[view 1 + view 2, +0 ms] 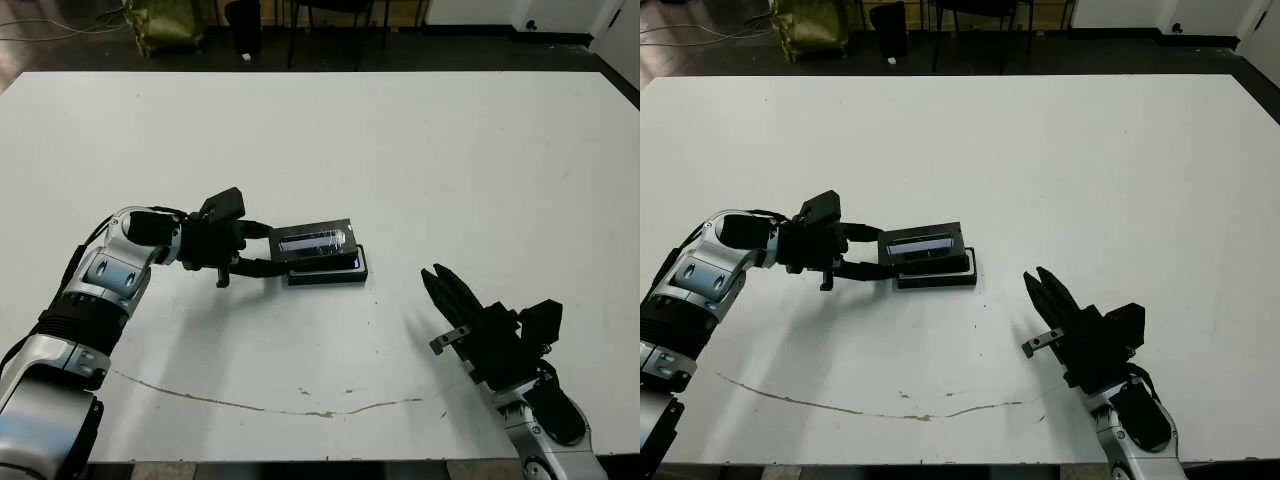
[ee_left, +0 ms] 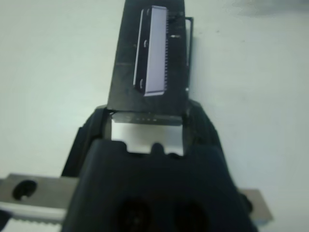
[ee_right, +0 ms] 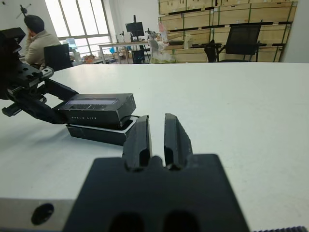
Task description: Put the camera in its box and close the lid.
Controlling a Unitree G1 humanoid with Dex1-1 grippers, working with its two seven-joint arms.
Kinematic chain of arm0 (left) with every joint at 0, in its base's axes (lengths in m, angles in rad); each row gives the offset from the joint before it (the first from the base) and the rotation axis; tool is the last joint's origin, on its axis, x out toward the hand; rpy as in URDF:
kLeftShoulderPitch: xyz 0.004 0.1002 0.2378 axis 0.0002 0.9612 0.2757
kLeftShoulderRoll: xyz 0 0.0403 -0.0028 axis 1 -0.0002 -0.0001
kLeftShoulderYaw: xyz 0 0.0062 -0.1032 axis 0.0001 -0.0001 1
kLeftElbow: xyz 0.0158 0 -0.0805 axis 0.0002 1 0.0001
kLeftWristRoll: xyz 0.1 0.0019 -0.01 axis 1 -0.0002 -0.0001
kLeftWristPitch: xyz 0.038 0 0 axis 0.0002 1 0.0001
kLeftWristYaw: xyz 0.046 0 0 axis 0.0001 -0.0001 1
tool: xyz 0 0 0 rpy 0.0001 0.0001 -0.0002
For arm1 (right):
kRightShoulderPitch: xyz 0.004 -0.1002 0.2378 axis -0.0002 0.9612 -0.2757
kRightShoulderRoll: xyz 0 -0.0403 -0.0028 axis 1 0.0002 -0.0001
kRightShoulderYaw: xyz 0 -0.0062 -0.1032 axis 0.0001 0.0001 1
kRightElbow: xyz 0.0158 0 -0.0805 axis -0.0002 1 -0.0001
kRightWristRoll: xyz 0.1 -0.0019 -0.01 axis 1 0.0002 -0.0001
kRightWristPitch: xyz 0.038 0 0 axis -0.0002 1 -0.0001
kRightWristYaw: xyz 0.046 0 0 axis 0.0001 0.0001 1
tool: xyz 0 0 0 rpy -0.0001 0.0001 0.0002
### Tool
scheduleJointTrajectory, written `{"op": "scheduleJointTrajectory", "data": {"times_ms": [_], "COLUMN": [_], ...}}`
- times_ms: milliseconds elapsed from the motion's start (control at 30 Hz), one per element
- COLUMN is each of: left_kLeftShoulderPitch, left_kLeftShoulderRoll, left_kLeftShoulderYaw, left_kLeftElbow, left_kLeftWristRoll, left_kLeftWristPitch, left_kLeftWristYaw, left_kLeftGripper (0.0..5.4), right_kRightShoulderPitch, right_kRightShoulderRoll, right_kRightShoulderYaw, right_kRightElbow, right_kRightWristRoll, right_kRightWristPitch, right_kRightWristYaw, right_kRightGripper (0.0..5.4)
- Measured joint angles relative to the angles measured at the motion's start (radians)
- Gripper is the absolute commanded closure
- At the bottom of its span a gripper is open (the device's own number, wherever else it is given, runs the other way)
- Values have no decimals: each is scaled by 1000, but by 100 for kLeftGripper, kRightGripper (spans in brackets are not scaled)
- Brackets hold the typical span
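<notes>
Left claw (image 1: 262,248) clamping black lid (image 1: 312,241), pale glossy strip, tilted over box (image 1: 330,274)

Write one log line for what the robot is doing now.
left tool: gripping flat black lid with pale strip | lid: askew on white-lined black box | right tool: shut, apart

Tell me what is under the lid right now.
The lid, gripped by the left end effector, sits askew over the box, whose white-lined rim shows along one side. A small bluish-purple glow shows at the box's near right corner. The rest of the box's inside is covered.
</notes>
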Motion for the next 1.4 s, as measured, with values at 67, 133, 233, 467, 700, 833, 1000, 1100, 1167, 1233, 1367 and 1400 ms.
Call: {"op": "scheduleJointTrajectory", "data": {"times_ms": [67, 133, 233, 467, 700, 833, 1000, 1100, 1167, 1233, 1367, 1400], "left_kLeftShoulderPitch": [0, 0, 0, 0, 6, 10, 10, 10, 7, 0, -10, -12], "left_kLeftShoulderRoll": [-2, -7, -11, -25, -34, -37, -37, -36, -35, -33, -29, -28], "left_kLeftShoulderYaw": [4, 8, 15, 17, 1, -23, -37, -42, -48, -58, -70, -72], "left_kLeftElbow": [6, 12, 23, 54, 59, 56, 40, 38, 37, 36, 37, 37], "left_kLeftWristRoll": [-16, -31, -41, -42, 1, 48, 77, 89, 94, 103, 115, 117], "left_kLeftWristPitch": [13, 33, 43, 27, -74, -82, -85, -92, -98, -102, -116, -118], "left_kLeftWristYaw": [-19, -28, -33, -34, 15, 43, 52, 52, 51, 51, 51, 51], "left_kLeftGripper": [348, 348, 348, 348, 348, 348, 348, 348, 348, 348, 348, 348], "right_kRightShoulderPitch": [0, 0, 0, 3, 1, 0, 0, 0, 1, 2, 2, 2], "right_kRightShoulderRoll": [0, 0, 0, -2, -2, -2, -2, -2, -2, -2, -2, -2], "right_kRightShoulderYaw": [0, 0, 0, 0, -1, -1, -1, -1, -1, -1, -2, -2], "right_kRightElbow": [0, 0, -2, -14, 0, 6, 4, 4, 2, -2, -4, -6], "right_kRightWristRoll": [0, 0, 0, 0, 10, 11, 9, 10, 10, 10, 10, 10], "right_kRightWristPitch": [0, 0, 4, 15, 14, 11, 10, 10, 11, 12, 15, 15], "right_kRightWristYaw": [0, 0, -4, -9, 0, 1, 0, 0, 0, -1, -1, -2], "right_kRightGripper": [540, 540, 540, 540, 540, 540, 540, 540, 540, 540, 540, 540]}}
